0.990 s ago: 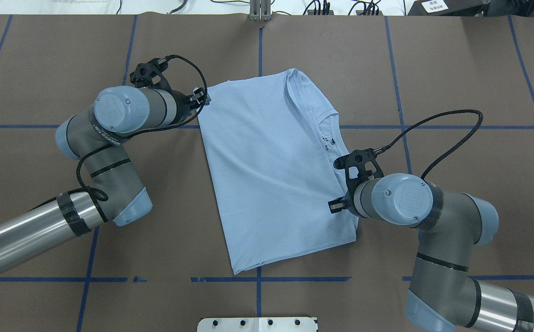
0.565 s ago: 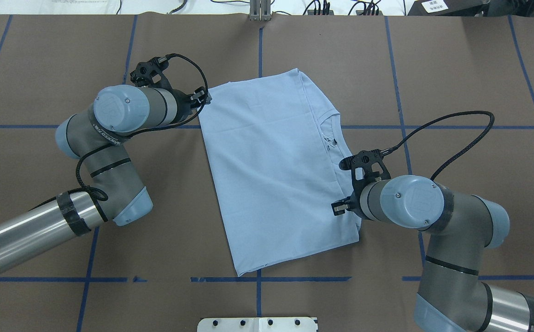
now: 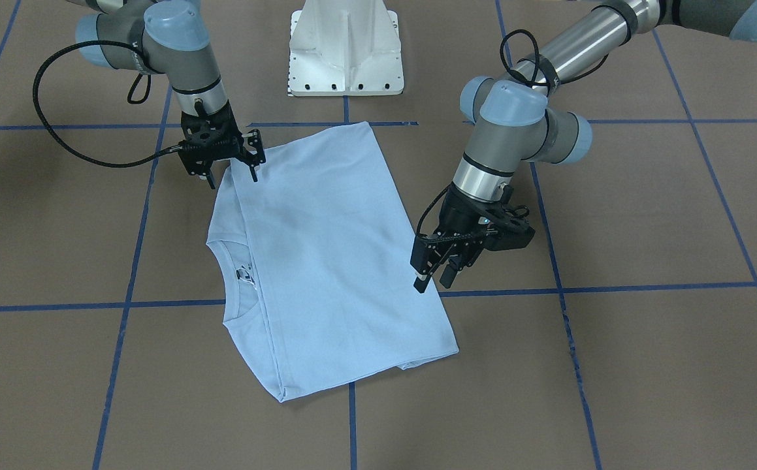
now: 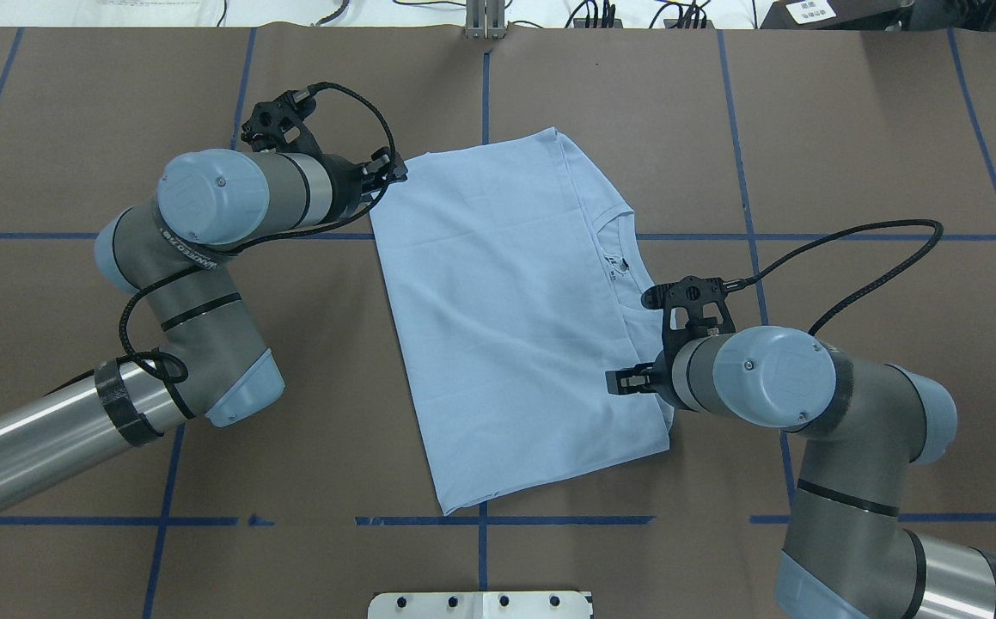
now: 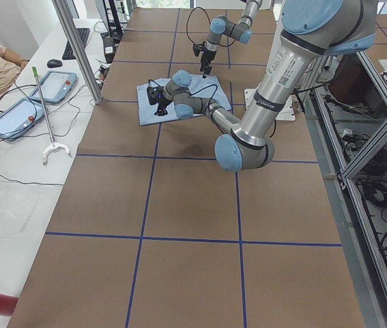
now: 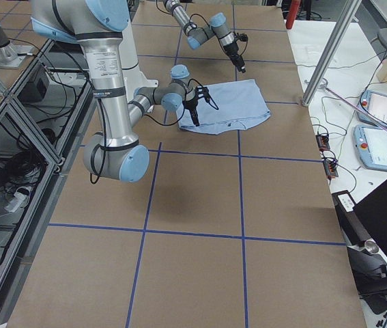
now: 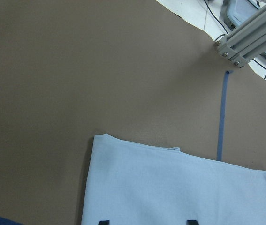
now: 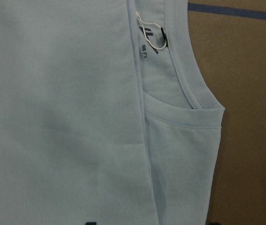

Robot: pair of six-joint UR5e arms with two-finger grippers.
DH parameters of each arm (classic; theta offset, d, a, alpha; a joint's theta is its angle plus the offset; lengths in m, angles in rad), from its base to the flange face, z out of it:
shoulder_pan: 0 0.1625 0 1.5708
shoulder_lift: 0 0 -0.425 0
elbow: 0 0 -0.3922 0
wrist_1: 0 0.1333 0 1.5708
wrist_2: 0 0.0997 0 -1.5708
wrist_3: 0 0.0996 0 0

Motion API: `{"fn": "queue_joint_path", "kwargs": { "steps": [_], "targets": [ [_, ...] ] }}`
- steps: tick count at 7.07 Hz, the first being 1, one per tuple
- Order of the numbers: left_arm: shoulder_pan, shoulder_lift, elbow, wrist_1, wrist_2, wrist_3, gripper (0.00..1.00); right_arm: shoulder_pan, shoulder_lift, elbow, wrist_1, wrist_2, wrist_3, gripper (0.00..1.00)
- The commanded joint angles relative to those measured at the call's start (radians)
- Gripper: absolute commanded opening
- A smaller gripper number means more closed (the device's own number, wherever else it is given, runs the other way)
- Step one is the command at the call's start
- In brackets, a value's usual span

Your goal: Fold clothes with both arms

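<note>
Pincers first: left pincer (image 3: 432,284) hung with jaws spread over the T-shirt (image 4: 506,318) corner nearest the counter's (image 4: 850,129) far-left corner. Right pincer (image 3: 232,176) was spread too, straddling the hem on the robot-side right, gripping nothing. Shirt lay flat mid-counter, folded crosswise, collar toward the right edge. I'd guess both should drop together, pinch every layer right at the edge, then lift evenly so nothing skews.
</note>
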Motion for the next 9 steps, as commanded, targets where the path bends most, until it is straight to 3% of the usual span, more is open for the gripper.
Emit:
{"fn": "queue_joint_path", "kwargs": {
  "steps": [1, 4, 9],
  "targets": [
    [0.0, 0.003, -0.075, 0.001, 0.004, -0.012, 0.63, -0.031, 0.001, 0.013, 0.0, -0.014, 0.34, 0.93],
    [0.0, 0.006, -0.093, 0.003, 0.012, -0.009, 0.63, -0.071, -0.043, 0.013, -0.005, -0.057, 0.415, 0.91],
    [0.0, 0.008, -0.101, 0.003, 0.013, -0.009, 0.63, -0.077, -0.051, 0.006, -0.003, -0.049, 0.522, 0.77]
  ]
}}
